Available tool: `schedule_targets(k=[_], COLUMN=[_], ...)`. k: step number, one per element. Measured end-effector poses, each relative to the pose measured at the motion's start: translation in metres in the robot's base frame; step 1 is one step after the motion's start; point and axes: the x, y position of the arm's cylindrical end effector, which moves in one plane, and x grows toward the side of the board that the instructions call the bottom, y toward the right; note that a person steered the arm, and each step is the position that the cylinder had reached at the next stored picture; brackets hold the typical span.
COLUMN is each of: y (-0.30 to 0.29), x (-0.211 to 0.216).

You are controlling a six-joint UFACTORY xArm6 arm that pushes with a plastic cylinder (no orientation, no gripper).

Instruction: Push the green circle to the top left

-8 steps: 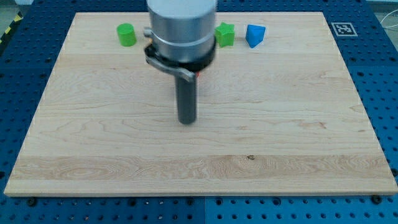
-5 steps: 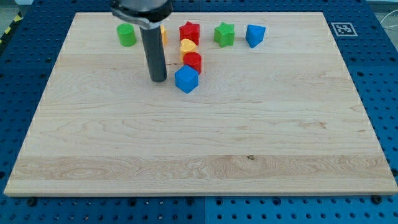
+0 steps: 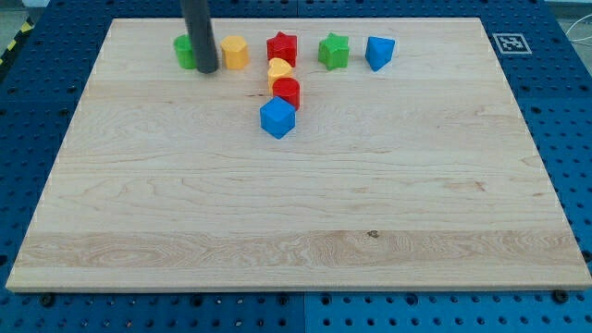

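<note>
A: Board (image 3: 305, 203) first: pale wood, filling most of the view, lying on a blue perforated bench (image 3: 573, 139). Any writing on it?

B: No words I can read. The only marking is a black-and-white square tag (image 3: 509, 43) at the board's top right corner.

A: And the rod?

B: The dark rod (image 3: 198, 28) comes down from the view's top, and my tip (image 3: 206, 69) sits on the board just at the right edge of the green circle (image 3: 185, 53), partly covering it. Whether it actually touches the block, I cannot tell. There are no jaws to speak of, only the bare rod end.

A: Where is that green circle on the board?

B: Near the top edge, left of centre, leftmost in a row of blocks.

A: The rest of the row?

B: Just right of my tip is an orange-yellow block (image 3: 235, 52), then a red star (image 3: 281, 47), a green star (image 3: 334, 50) and a blue block (image 3: 378, 53). Below the red star a small yellow block (image 3: 278, 68), a red block (image 3: 287, 92) and a blue cube (image 3: 277, 118) run downward, each touching the next.
</note>
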Motion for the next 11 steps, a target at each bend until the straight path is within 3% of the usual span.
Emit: schedule_targets(k=[1,3,6,8,11], y=[-0.030,-0.035,0.019,-0.025,-0.036], x=[-0.006,-0.038,-0.074,-0.078,-0.057])
